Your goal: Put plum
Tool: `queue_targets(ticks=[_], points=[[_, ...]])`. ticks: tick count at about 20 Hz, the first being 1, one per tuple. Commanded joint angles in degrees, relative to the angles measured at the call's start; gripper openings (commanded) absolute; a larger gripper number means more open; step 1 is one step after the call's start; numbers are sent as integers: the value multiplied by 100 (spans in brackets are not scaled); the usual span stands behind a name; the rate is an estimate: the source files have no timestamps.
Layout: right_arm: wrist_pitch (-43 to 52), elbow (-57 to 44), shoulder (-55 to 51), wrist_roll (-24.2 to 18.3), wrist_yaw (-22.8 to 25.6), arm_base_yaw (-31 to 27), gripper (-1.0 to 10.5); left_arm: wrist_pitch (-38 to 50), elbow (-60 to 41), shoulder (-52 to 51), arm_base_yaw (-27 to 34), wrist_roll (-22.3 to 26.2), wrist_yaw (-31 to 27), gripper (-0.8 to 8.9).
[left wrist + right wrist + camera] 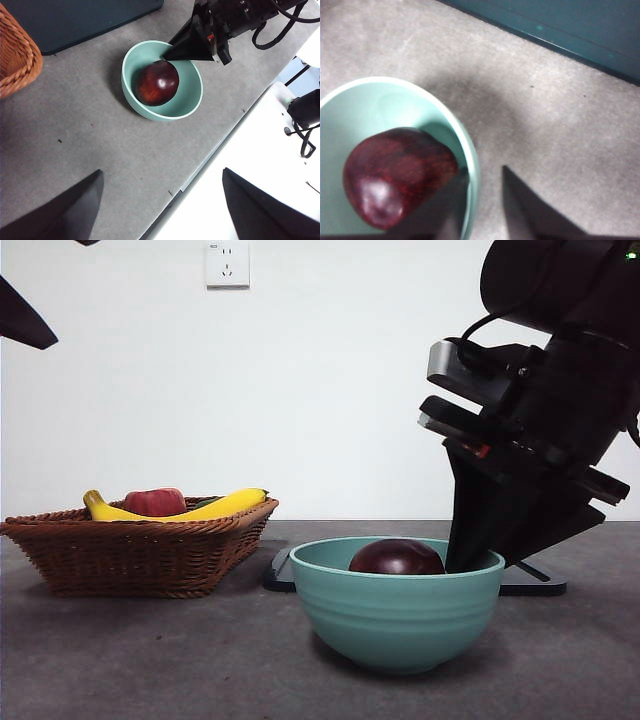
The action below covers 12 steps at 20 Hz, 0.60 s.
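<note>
front view shows the plum [397, 557] sitting inside the green bowl [396, 620]. the right gripper [485, 200] is at the bowl's rim, jaws a little apart, holding nothing. it's closing on the rim to move the bowl with the plum in it.

No readable text, label, brand or number in any view. Wall socket [227, 263], upper left of front frame: plain white plate, tiny mark at its top corner too small to read. Bowl [397, 615], basket [140, 550], mat [75, 20]: unmarked.
</note>
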Motion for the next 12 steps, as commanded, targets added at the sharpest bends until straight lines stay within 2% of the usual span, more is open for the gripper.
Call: queue_targets(ticks=[1,8,12], points=[[96,11,81,63,-13,39,11,70,50,26,-22,7,13,374],[98,92,-7,70,-22,37,11,74,50,26,-22,26,13,374],[-59,481,-72,114,2,0,11,74,50,26,-22,26,13,374]])
